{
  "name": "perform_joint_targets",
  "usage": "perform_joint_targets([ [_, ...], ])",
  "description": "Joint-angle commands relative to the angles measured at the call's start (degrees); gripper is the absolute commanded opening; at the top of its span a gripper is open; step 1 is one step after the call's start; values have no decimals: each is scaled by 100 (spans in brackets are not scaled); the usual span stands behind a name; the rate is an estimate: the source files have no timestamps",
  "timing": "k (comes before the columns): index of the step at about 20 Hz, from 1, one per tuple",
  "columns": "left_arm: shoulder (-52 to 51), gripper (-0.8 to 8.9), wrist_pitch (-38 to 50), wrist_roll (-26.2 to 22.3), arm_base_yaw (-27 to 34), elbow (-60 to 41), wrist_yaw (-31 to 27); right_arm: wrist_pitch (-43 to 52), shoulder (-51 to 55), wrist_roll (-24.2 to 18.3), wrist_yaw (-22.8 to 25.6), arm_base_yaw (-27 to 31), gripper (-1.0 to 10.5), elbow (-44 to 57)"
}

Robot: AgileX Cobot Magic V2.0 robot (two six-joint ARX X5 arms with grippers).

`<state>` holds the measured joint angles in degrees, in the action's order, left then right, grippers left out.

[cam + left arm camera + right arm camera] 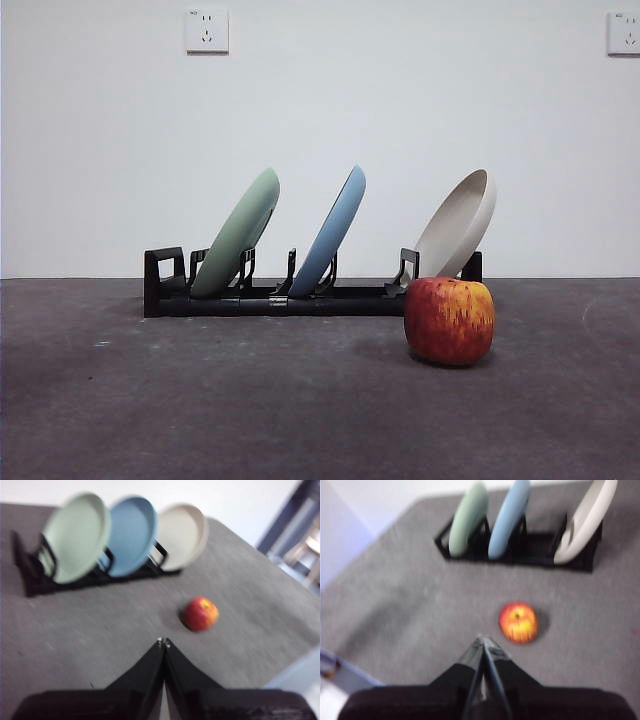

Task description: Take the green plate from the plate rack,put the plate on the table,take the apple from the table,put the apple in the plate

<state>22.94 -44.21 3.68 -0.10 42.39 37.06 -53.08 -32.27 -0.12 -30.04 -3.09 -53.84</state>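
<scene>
Nearest, apple (449,320) sits on surface (250,400) before rack (270,296) holding green plate (237,233). Left hand (163,642) and right hand (483,640), both closed, hover empty.

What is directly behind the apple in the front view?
Behind the apple stands the end of the black plate rack holding the cream-white plate. The apple covers the rack's lower corner there. The wrist views show bare table between apple and rack.

On the surface (200,400) stands the rack (270,298), holding three tilted plates: green plate (238,232) at 9 o'clock, blue plate (330,230) mid, white plate (458,224) at 3 o'clock. The apple (449,320) sits before the rack's 3 o'clock end.
</scene>
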Motion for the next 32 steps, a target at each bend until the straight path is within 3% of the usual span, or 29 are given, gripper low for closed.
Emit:
perform_joint_targets([
  [1, 33, -8, -404, -610, 13, 140, 240, -584, -153, -748, -13, -20, -11, -160],
  [10, 55, 9, -1027, -984, 9, 275, 208, -1126, -273, -977, -4, -201, 11, -186],
  [11, 55, 72, -1027, -966, 9, 275, 195, -1126, -273, -977, -2, -201, 35, -186],
  [13, 55, 427, -1025, -920, 9, 275, 197, -1126, -273, -931, -2, -201, 339, -186],
  [14, 55, 567, -1023, -922, 9, 275, 197, -1126, -273, -861, -2, -201, 556, -186],
  [15, 55, 573, -1021, -920, 9, 275, 201, -1123, -289, -824, 7, -201, 665, -186],
  [24, 256, 572, -645, -861, 9, 282, 201, -1126, -337, -826, 0, -201, 662, -186],
  [32, 2070, 569, 1196, -658, -212, 955, 186, -1123, -376, -826, 0, -201, 662, -186],
])
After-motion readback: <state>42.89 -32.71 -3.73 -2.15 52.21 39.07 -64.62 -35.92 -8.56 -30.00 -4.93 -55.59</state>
